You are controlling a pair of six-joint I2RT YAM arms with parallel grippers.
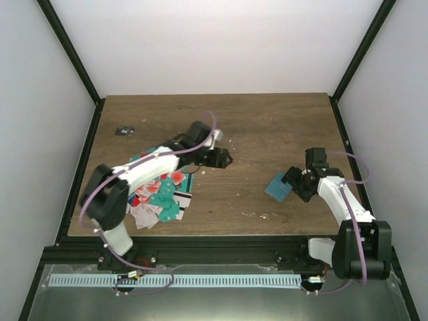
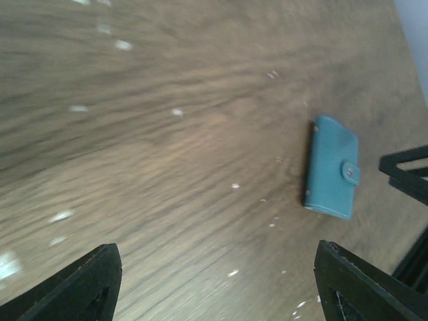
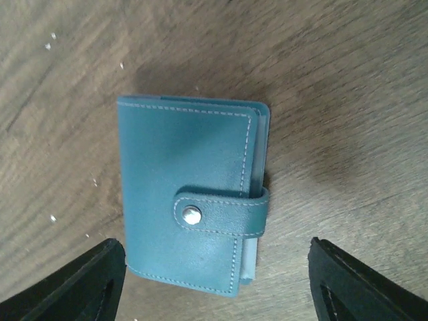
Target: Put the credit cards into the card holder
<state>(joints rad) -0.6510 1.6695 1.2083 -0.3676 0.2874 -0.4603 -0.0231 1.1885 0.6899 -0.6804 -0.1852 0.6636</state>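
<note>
Barely begun: holder [image 3: 187,167] flat, snapped shut; cards [image 1: 159,194] heaped well left of it, none visibly in. Right gripper [image 3: 212,261] spread just over holder; left gripper [image 2: 215,261] spread, empty, between holder and cards

1. The brown wooden table [image 1: 267,127] beneath the small teal-blue leather-look card holder [image 3: 180,167] has a streaky grain and a matt finish, flecked with pale specks.
2. The card holder's skin is smooth with a soft sheen, edged in pale stitching.
3. A shiny round metal snap stud [image 3: 192,215] sits on its tab.
4. Well left of the card holder, the thin red, teal and white plastic credit cards [image 1: 157,197] look smooth.
</note>
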